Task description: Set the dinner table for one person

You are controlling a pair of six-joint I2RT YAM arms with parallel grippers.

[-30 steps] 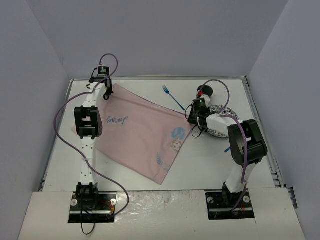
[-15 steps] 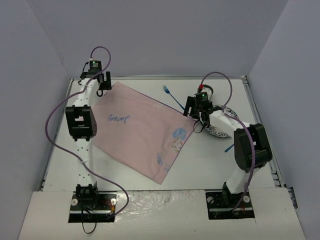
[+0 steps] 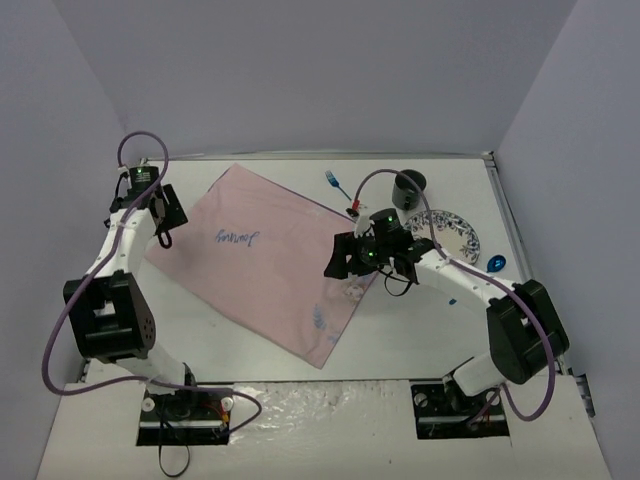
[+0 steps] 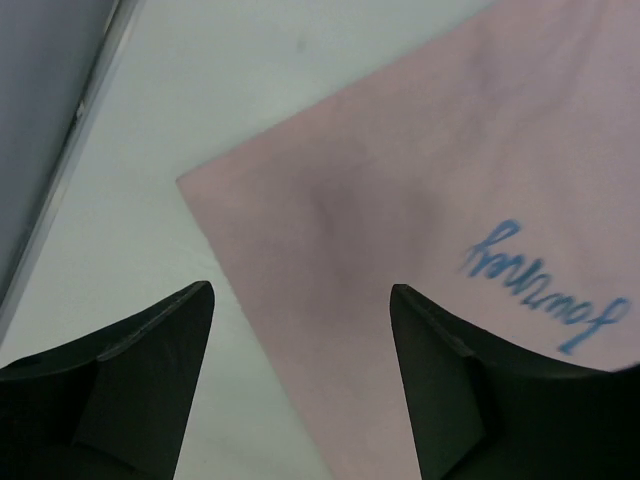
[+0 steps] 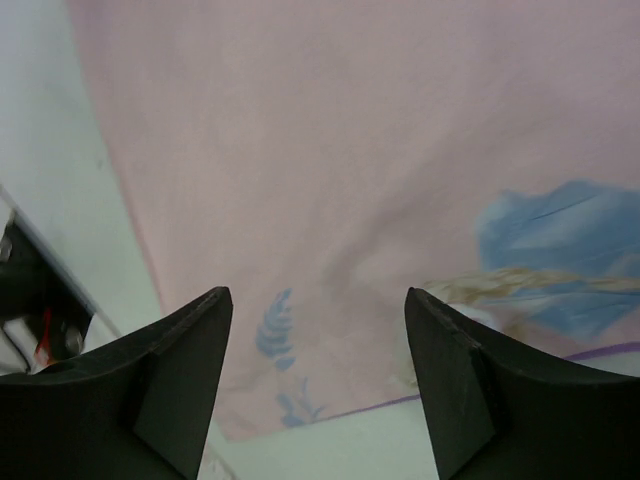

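Matte white counter all round me. The cloth on it is soft pink, with blue handwritten lettering on its left half. Under my right claw I've got a blue leaf sprig, a blue-and-tan flower motif and a thin purple border line. That claw and my left claw are both black. By the far edge: bright blue fork, black cup. Toward the right edge, a white plate with a dark blue patterned rim. My cables are purple.
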